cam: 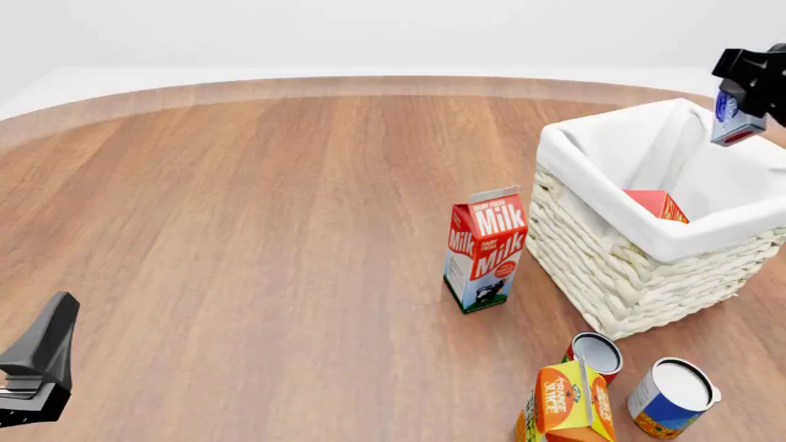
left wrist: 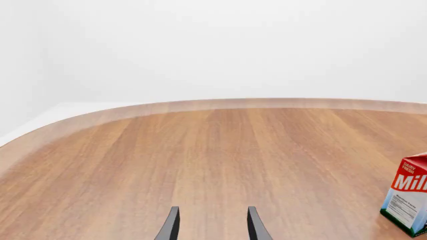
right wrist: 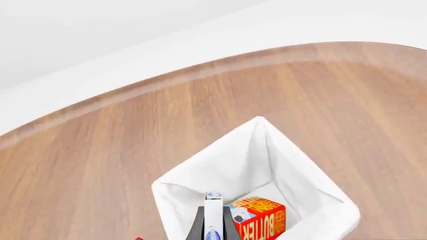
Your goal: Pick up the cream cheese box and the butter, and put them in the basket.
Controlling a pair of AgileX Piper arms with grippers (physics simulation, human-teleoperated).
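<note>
The cream-white wicker basket (cam: pixel 614 267) stands at the right of the table. The red-orange butter (cam: pixel 657 204) lies inside it against the white liner. High above the basket's far right corner, my right gripper (cam: pixel 741 103) is shut on the small white-and-blue cream cheese box (cam: pixel 732 122). In the right wrist view that box (right wrist: pixel 213 212) sits between the dark fingers (right wrist: pixel 198 225), straight over the liner (right wrist: pixel 200 175) and beside the butter (right wrist: pixel 261 222). My left gripper (cam: pixel 37 368) rests low at the near left, open (left wrist: pixel 213 225), with nothing between its fingers.
A red-and-white milk carton (cam: pixel 485 249) stands upright just left of the basket and shows in the left wrist view (left wrist: pixel 408 200). Near the front right are an orange juice carton (cam: pixel 568 401) and two cans (cam: pixel 595 354) (cam: pixel 672 396).
</note>
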